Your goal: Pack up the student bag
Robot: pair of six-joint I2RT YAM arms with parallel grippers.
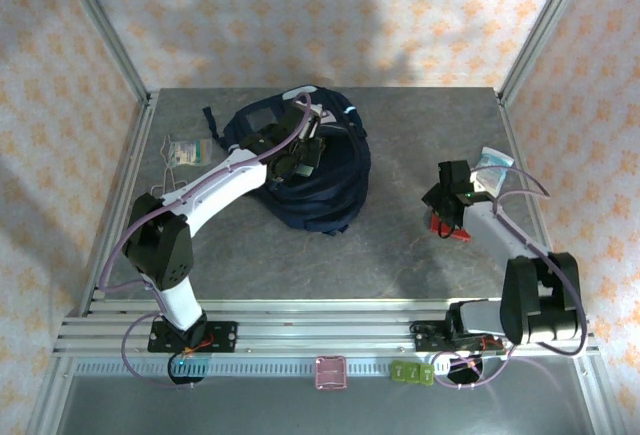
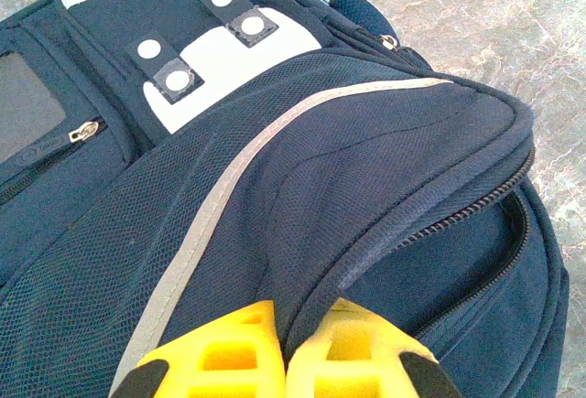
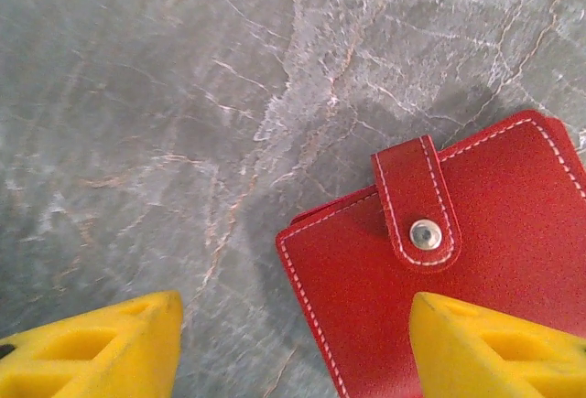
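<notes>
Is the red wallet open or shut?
Shut. The red wallet lies flat, its snap strap fastened across the front.

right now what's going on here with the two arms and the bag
The left gripper is shut on a fold of the student bag beside its open zip, holding the flap up. The right gripper hangs open low over the table, where a red wallet lies snapped shut, partly under one finger. The wallet is not gripped and not yet in the bag.
</notes>
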